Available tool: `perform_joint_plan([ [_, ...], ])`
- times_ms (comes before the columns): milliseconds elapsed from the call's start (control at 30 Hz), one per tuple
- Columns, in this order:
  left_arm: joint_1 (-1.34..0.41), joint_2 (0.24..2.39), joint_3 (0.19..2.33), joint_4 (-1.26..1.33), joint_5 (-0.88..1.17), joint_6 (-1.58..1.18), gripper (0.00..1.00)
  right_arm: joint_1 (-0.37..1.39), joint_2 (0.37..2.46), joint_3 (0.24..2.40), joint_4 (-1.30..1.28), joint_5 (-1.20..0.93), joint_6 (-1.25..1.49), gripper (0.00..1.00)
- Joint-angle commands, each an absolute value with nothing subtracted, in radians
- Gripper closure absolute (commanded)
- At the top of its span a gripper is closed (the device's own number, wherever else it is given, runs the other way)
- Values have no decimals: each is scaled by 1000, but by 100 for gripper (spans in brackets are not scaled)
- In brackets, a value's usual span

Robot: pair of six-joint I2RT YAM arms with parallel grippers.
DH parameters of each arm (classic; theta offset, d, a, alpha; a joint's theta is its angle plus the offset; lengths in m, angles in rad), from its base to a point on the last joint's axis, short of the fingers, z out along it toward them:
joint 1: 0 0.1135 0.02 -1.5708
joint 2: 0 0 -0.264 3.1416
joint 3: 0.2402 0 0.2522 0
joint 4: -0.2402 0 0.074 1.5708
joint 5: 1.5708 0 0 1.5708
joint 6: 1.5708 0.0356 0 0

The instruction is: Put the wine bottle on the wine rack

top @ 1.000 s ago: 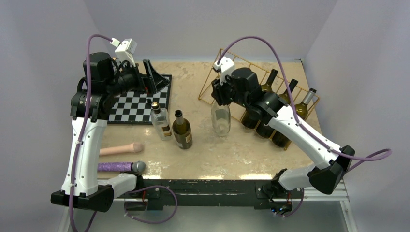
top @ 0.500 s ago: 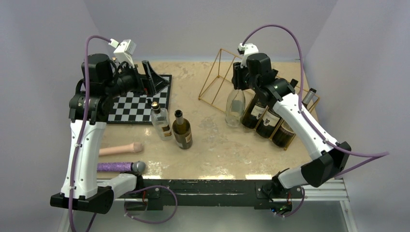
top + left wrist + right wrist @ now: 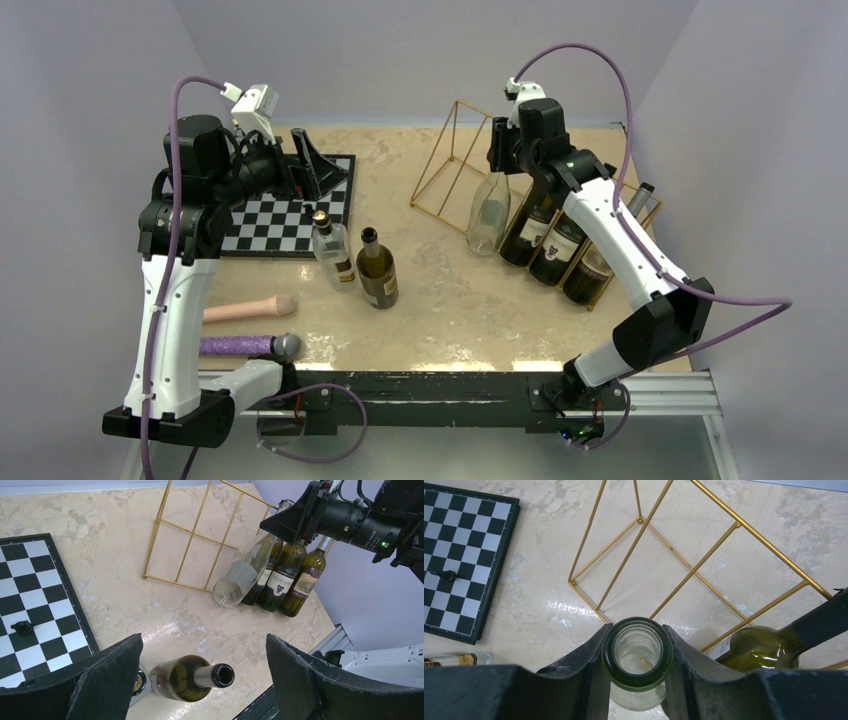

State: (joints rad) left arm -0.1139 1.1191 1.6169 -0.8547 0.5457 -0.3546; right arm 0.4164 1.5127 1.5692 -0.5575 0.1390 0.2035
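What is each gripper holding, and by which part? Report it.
Right gripper: the clear bottle, clamped at the top of its neck. Left gripper: nothing, open.

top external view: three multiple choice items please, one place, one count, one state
1. Where is the clear glass bottle?
A. on the checkered board
B. at the gold wire rack, beside the dark glass wine bottles
C. at the table's near edge

2. How many dark glass wine bottles lie in the rack?
A. one
B. three
C. five

3. What state is the left end effector in?
A. open, empty
B. shut on a bottle
C. shut on a chess piece

Answers: 1 B, it is tilted right beside them; 2 B, three lie side by side; 3 A, its jaws stand wide apart, nothing between.
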Motion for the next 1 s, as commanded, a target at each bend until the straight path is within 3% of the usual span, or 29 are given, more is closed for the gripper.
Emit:
perform_joint_plan([
  [0, -118, 1109, 1631, -851, 542, -339, 3, 410, 1481, 1634, -358, 143, 220, 100],
  [967, -118, 1126, 1666, -849, 557, -361, 3, 367, 1554, 1531, -245, 239, 234, 100],
])
